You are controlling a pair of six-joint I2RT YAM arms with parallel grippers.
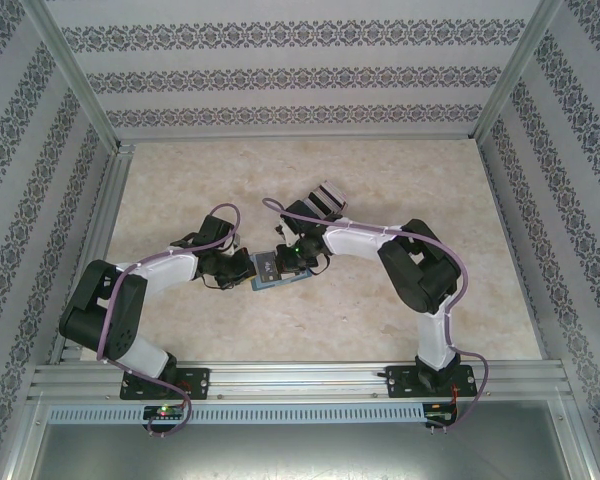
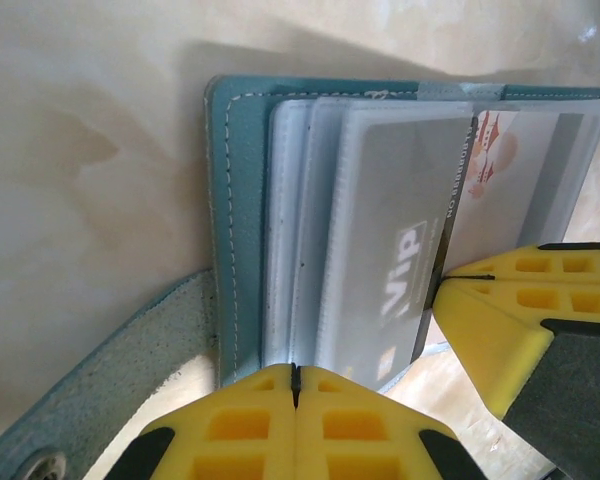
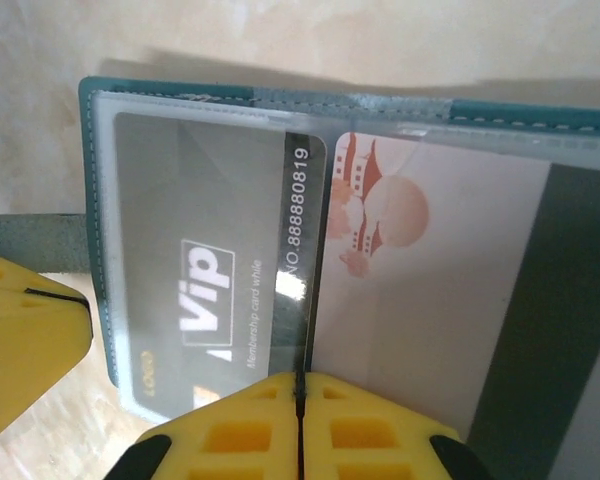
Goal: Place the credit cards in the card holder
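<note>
Teal card holder (image 1: 270, 272) open at centre of the top view, wide bare table (image 1: 430, 200) around it. Clear sleeves (image 2: 305, 250) pinched by fully closed left gripper (image 2: 295, 385). Right gripper (image 3: 300, 395) closing on grey Vip card (image 3: 210, 260), mostly sleeved. Likely mid-insertion: next, ease card left, square to sleeve edges, then release. White card (image 3: 420, 300) at right, beside it.

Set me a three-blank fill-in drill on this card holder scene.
The grey card bears the word ___. The fingers of the left gripper and the right gripper are ___ in colour. The card holder lies ___ on the table.
Missing words: VIP; yellow; open.
</note>
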